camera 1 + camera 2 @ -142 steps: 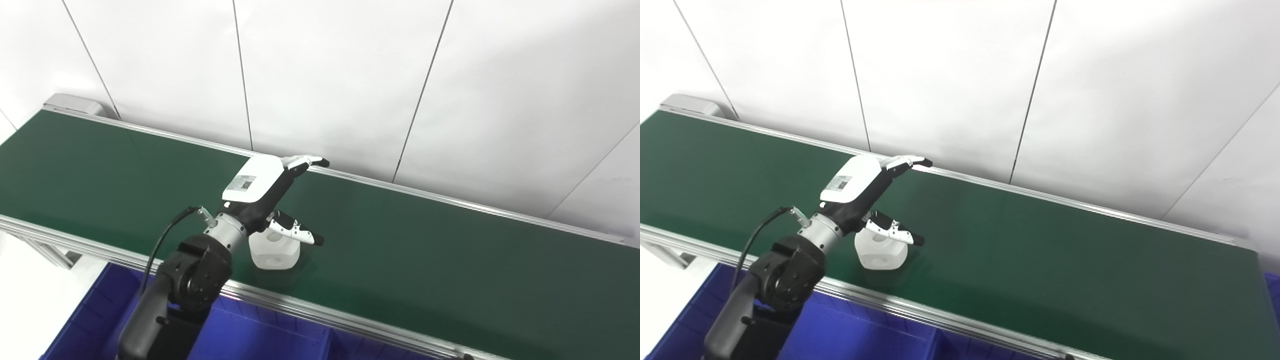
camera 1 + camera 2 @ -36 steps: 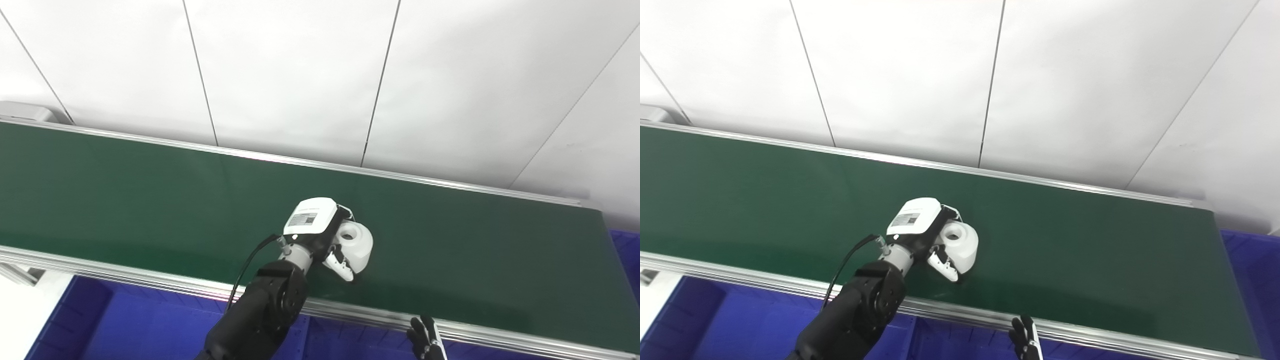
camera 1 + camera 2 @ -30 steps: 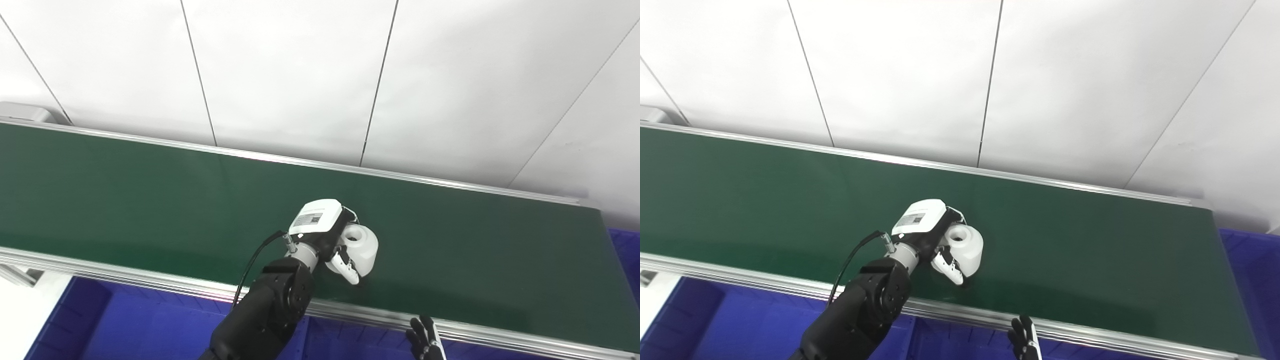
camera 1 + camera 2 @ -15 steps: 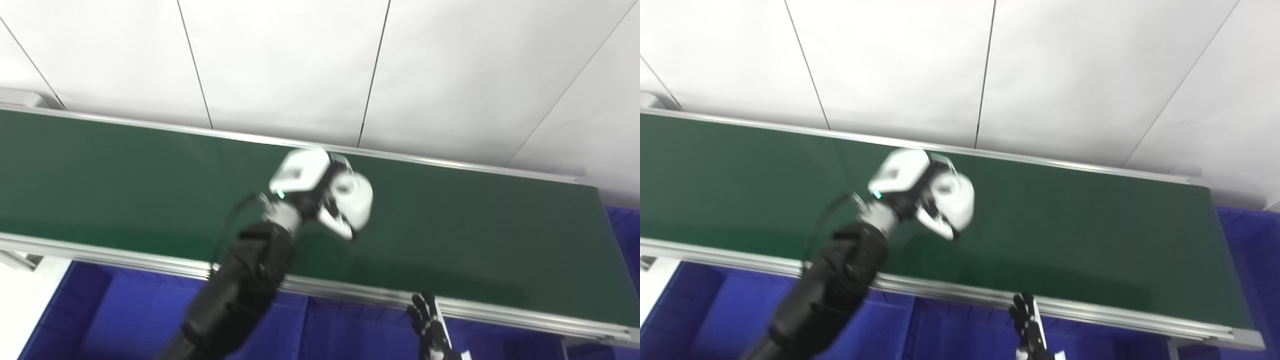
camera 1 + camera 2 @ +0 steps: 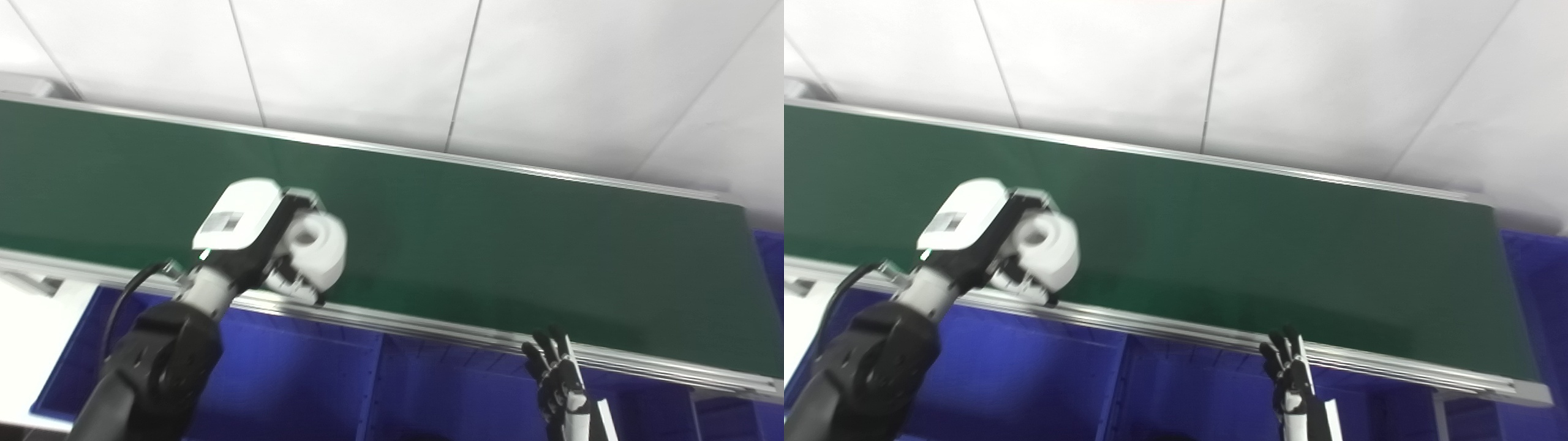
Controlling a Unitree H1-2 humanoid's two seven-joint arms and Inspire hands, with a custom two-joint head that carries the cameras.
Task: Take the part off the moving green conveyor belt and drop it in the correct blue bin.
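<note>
White plastic, cylindrical and with a round bore in its upper face, the part (image 5: 315, 248) is held in the left hand (image 5: 263, 242), whose fingers (image 5: 294, 286) are curled under and around it. The part is carried clear of the green conveyor belt (image 5: 490, 245), above the belt's near aluminium rail (image 5: 429, 327) and beside the blue bins (image 5: 288, 380) that are ranged below it. A black cable (image 5: 122, 300) is seen looping from the left wrist over the dark forearm. The right hand (image 5: 557, 376) is raised at the lower edge of both views, just below the rail; its dark fingers (image 5: 1286, 358) are spread upward and nothing is held in it. White wall panels (image 5: 367, 67) are seen behind the belt. Both views are slightly blurred.
</note>
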